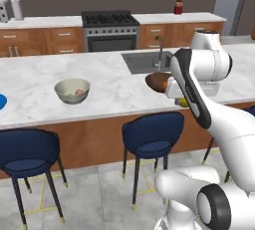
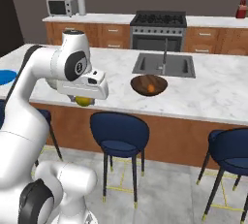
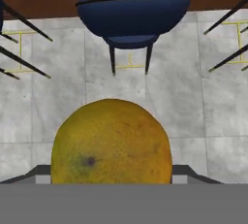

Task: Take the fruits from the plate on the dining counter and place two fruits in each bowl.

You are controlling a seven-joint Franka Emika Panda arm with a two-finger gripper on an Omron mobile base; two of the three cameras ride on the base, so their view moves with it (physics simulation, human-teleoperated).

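gripper (image 2: 84, 100) clenched on olive-yellow round fruit (image 3: 111, 143), held out past the near edge of the long white marble dining counter (image 1: 109, 92), above the floor w/ a navy blue stool (image 3: 131, 12) below. dark brown wooden bowl (image 2: 149, 85) sits on the counter just in front of the grey sink (image 2: 163, 65), w/ an orange round fruit (image 2: 151, 88) inside. pale cream-grey deep bowl (image 1: 72, 90) is on the counter well left of the sink, holds a pinkish-red fruit (image 1: 78, 92); can't tell if more in it. bright blue flat plate (image 1: 2, 101) at counter's far left, well apart from sink.
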